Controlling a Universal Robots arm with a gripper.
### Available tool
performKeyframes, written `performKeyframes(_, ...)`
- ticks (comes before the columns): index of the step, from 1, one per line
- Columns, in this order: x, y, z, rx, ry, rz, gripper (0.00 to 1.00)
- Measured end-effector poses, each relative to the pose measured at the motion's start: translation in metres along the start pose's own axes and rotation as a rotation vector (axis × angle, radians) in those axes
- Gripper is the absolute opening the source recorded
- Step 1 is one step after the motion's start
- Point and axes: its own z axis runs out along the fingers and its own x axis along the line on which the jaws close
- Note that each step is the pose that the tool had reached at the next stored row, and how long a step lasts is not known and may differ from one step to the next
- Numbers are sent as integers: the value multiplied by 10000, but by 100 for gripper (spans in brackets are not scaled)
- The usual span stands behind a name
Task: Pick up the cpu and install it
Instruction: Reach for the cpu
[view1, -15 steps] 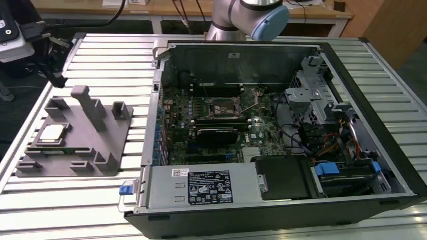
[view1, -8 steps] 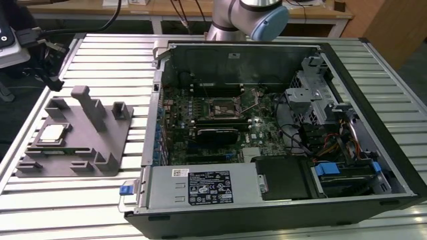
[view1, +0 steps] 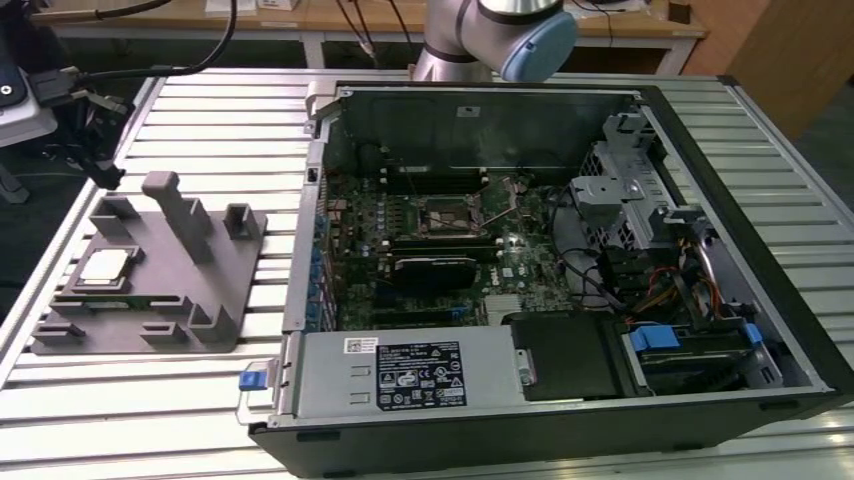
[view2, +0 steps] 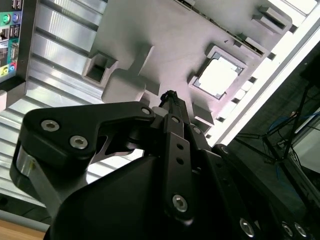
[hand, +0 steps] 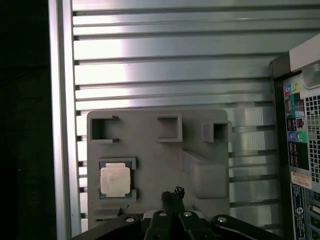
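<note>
A small flat square cpu with a silvery metal top and a thin green rim (hand: 115, 180) lay seated in a shallow square pocket of the grey plastic fixture tray (hand: 150, 160), partway along one of the tray's edges and not yet lifted. The black metal gripper (hand: 172, 193) hung above the same tray, near the tray's raised wedge-shaped block (hand: 202, 172) and clearly apart from the cpu. In both wrist views its fingers appeared drawn together to a narrow tip, with nothing between them.

In the exterior view, the open black tower computer case (view1: 801, 330) lay on its side just beside the tray, on the exterior view's right. Its green motherboard and square metal-framed socket (view1: 447, 215) were exposed. Both the case and the tray rested on the ribbed aluminium table (view1: 200, 110).

Several things could go wrong from here, as a judgement:
- **Closed descent:** with the fingers together, a descent onto the tray would press on the chip's lid rather than straddle it.
- **Poor purchase:** the pocket walls stood close around the chip, so the fingers would get little hold. An off-centre pinch could tip the chip or jam it against the pocket.
- **Snagging:** the tray's block and upright posts could catch the linkage.
- **Socket damage:** a tilted or rotated chip could damage the socket's contacts.
</note>
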Motion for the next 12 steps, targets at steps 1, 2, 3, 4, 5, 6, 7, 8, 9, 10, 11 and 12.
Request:
performKeyframes(1,5,-1,11,-4,1,-17,11)
performKeyframes(2,11,-2,22,-8,2,-31,11)
performKeyframes(3,18,-3,32,-12,4,-45,11)
performKeyframes(4,24,-4,41,-17,6,-58,11)
performKeyframes(5,31,-4,51,-24,6,-71,11)
performKeyframes(6,38,-5,61,-35,6,-86,11)
performKeyframes(7,45,-6,70,-44,7,-102,11)
performKeyframes(8,52,-7,80,-56,7,-119,11)
performKeyframes(9,58,-8,88,-65,9,-137,11)
performKeyframes(10,64,-9,96,-74,11,-151,11)
performKeyframes(11,70,-9,104,-82,13,-165,11)
performKeyframes(12,76,-10,112,-89,14,-177,11)
